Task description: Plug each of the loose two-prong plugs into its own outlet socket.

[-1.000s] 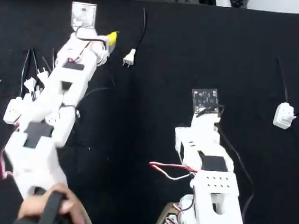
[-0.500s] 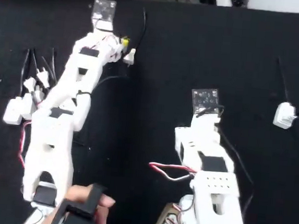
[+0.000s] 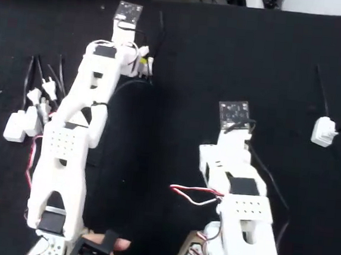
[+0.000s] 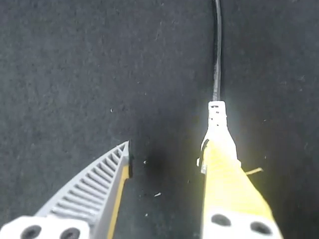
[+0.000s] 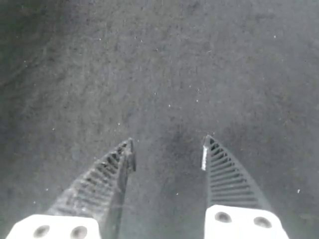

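Surface: black cloth-covered table [image 3: 190, 40], with 2 white arms over it
Left arm: stretched toward the far side of the table, left of centre
Left gripper: left gripper [image 3: 142, 64] [image 4: 167, 149] sits just beside a small white two-prong plug [image 3: 147, 66] [image 4: 218, 124]
Left jaws: open with a wide gap; 1 grey ribbed finger [image 4: 107, 181] and 1 yellow-taped finger [image 4: 229, 191], bare cloth between them
Plug position: on the cloth at the tip of the yellow-taped finger; touching it or just under it, cannot tell which; outside the gap between the jaws and not clamped
Plug prongs: hidden behind the finger, so their direction cannot be told
Cable: thin black cable [image 4: 217, 50] runs straight from the plug's far end, away from the gripper
Right arm: on the nearer side of the table, right of centre, well apart from the plug
Right gripper: right gripper [image 5: 168, 142] hangs above bare cloth
Right jaws: open; 2 ribbed fingers stand apart, gripping no object
Outlet block: white box-shaped outlet block [image 3: 324, 131] near the table's right edge, well apart from both arms; a dark lead runs from it toward the far side
Left-edge cluster: bunch of white plugs and white blocks with black leads [image 3: 32, 103] lies beside the left arm's middle section, well apart from the left gripper
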Tool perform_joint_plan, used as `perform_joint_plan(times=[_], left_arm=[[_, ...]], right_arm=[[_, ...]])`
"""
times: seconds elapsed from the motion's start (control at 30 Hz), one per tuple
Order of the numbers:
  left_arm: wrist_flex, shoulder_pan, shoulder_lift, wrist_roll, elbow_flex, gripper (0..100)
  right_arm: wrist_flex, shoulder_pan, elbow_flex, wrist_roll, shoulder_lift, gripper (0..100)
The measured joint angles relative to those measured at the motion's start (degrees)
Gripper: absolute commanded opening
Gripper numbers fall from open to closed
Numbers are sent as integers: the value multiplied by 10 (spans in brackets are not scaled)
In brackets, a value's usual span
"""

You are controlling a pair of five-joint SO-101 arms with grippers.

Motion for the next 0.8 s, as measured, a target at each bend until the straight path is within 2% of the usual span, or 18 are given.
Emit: perform_joint_plan(times=[0.27,0.5,0.63,0.8], left_arm=[[65,-4,9,0,-24,234],[155,-2,-1,-4,-30,234],[143,-1,-20,-2,-41,239],[61,-1,-20,66,-43,240]], right_arm=[[0,0,0,0,0,198],[0,0,0,0,0,198],[0,0,0,0,0,198],[0,0,0,0,0,198]])
